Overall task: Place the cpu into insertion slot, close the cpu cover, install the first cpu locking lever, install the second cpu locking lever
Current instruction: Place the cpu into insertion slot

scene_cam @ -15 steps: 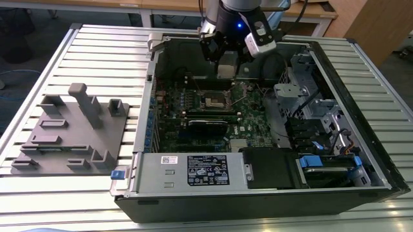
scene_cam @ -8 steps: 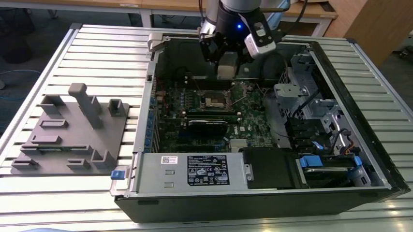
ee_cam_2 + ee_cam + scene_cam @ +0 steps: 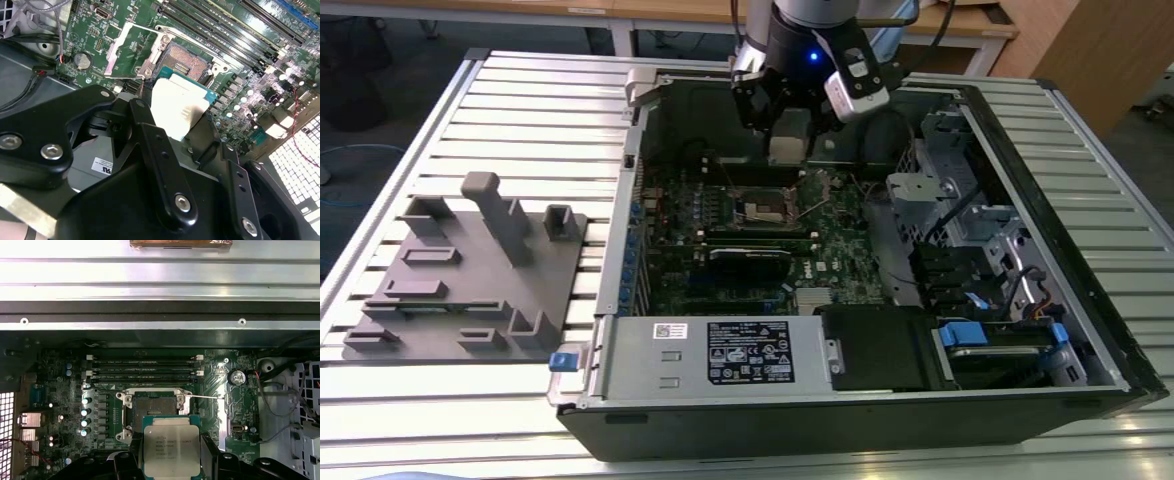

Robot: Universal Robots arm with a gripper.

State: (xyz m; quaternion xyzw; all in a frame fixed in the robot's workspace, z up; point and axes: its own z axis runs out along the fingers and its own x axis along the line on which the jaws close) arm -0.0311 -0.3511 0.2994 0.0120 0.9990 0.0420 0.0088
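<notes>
The gripper (image 3: 787, 140) hangs inside the open case (image 3: 854, 430). Its two black fingers (image 3: 209, 450) are narrowed onto opposite edges of the cpu (image 3: 171, 447). It carries the chip flat, with the grey metal top facing the first wrist view.

The cpu is not yet in the slot (image 3: 152, 405). In the exterior view it is held in the air over the board (image 3: 834, 250), near the slot but clear of it. In both wrist views it overlaps one edge of the slot without resting on it (how high above, I cannot tell).

The slot lies bare, its dark centre showing inside the silvery rim. The cover (image 3: 115, 52) is swung open and stands up from one edge of the slot, with the board visible through its window. A thin lever (image 3: 207, 397) sticks out sideways from the slot's rim. Four long memory slots (image 3: 145, 362) run side by side just beyond the slot.

Well away from the slot, outside the case, a grey fixture (image 3: 467, 270) sits on the slatted table (image 3: 520, 100).
</notes>
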